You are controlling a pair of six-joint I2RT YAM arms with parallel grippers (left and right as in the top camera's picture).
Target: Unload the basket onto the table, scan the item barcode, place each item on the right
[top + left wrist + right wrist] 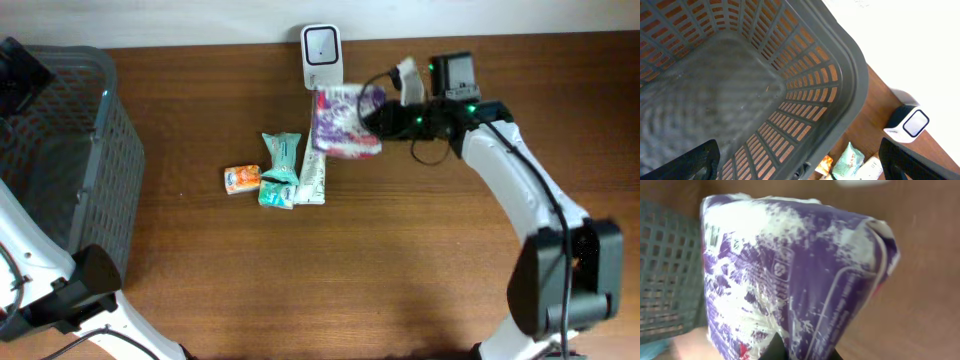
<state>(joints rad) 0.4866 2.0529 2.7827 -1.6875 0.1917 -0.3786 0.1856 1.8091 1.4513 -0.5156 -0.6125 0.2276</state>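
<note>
Purple-and-white crinkly plastic packet (345, 122) sits pinched at the tips of the right pincer (374, 120), which is clamped on it over the brown wooden tabletop (400, 250); a small white boxy scanner (321, 50) stands just beyond. Left pincer (800, 162) gapes wide, empty, above a grey slatted plastic basket (850, 75)

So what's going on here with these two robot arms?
The right gripper is shut on a purple packet, holding it right in front of the white scanner. The left gripper hangs open over the grey basket. A few other packets lie nearby.
</note>
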